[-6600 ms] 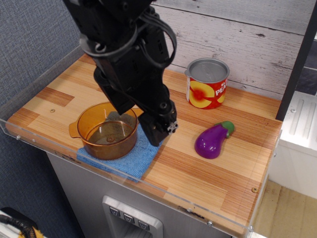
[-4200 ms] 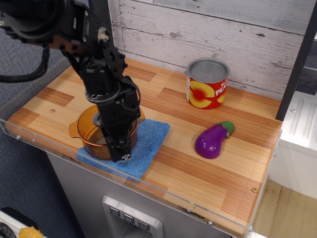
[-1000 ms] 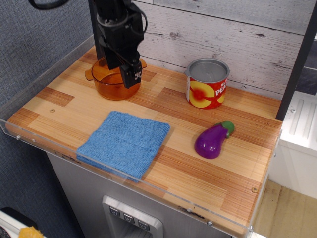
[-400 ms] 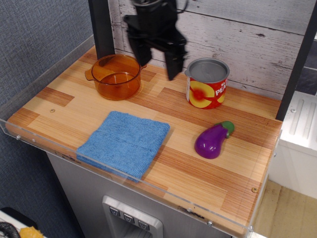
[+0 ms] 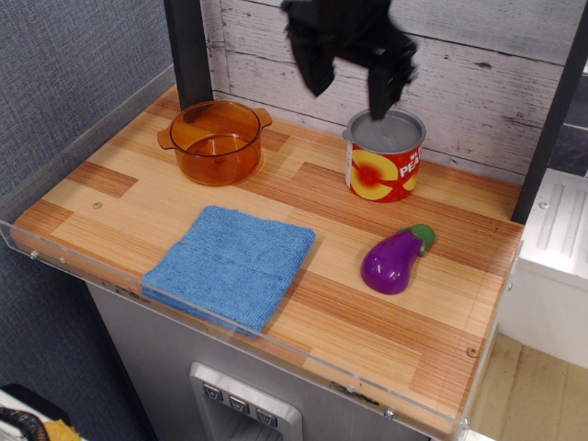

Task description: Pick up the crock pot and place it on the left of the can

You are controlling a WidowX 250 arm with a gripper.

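The amber crock pot [image 5: 214, 141] stands upright on the wooden counter at the back left, lidless, with its two side handles showing. The can [image 5: 384, 156], with a grey top and a red label with a yellow circle, stands at the back centre-right, to the right of the pot with a gap of bare wood between them. My black gripper [image 5: 350, 83] hangs high near the back wall, above and just left of the can. Its two fingers are spread apart and hold nothing.
A blue cloth [image 5: 232, 262] lies flat at the front left. A purple eggplant [image 5: 395, 260] lies in front of the can. A clear plastic rim [image 5: 83, 266] borders the counter. A dark post [image 5: 186, 50] stands behind the pot.
The pot was carried from the blue cloth to the back left and released. Since then the gripper has risen and moved right, from beside the pot to above the can.
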